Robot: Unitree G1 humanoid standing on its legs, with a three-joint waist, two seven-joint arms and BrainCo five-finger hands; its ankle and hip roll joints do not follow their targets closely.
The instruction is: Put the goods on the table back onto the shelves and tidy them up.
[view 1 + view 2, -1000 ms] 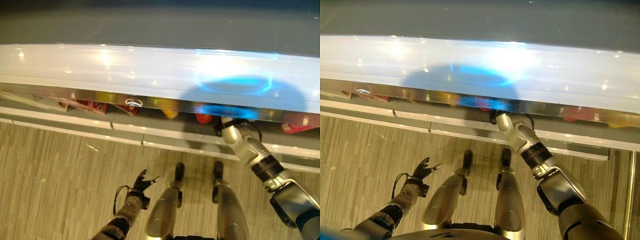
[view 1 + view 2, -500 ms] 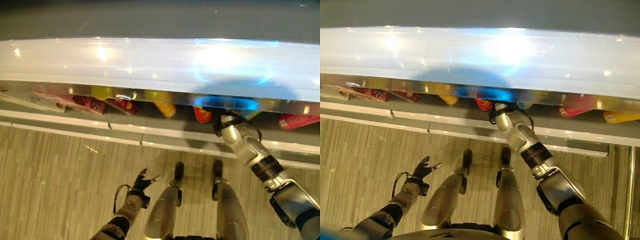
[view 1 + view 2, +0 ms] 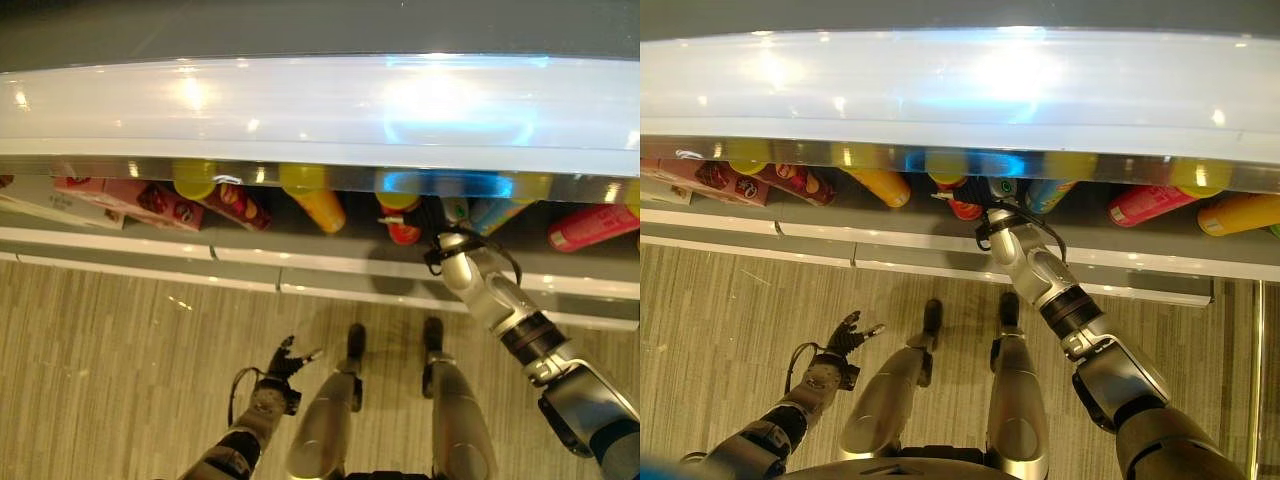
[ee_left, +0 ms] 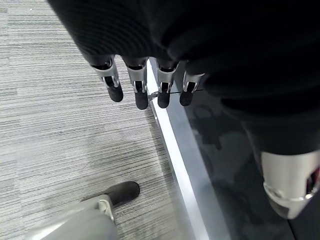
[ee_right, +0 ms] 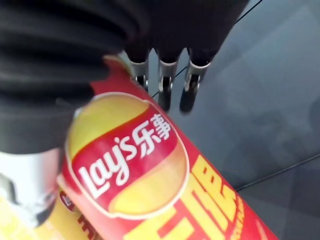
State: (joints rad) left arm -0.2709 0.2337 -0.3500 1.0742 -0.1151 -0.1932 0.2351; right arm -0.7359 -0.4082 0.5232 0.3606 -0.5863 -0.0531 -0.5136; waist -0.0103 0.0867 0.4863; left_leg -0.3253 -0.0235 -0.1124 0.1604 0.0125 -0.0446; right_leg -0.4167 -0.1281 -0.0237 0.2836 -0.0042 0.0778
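A red chip can point(image 5: 150, 170) stands on the dark shelf board, close along my right hand point(image 5: 167, 90), whose fingers stretch out straight beside it, open. From the head, my right hand point(image 3: 1008, 238) reaches into the shelf just right of that red can point(image 3: 962, 208). Other goods stand in a row on the same shelf: yellow cans point(image 3: 318, 205), a dark red can point(image 3: 235, 200), pink boxes point(image 3: 120, 195) and a pink can point(image 3: 590, 225). My left hand point(image 3: 283, 360) hangs low over the floor, fingers point(image 4: 140, 90) straight, holding nothing.
A broad white shelf top point(image 3: 320, 110) overhangs the goods and hides their far ends. A pale shelf lip point(image 3: 250, 262) runs along the front above the striped floor point(image 3: 120, 350). A blue-green can point(image 3: 490, 215) stands right of my right hand.
The camera has shifted, so more of the shelf and its goods shows under the white top. My right hand stays at the red can; the left hand has not moved.
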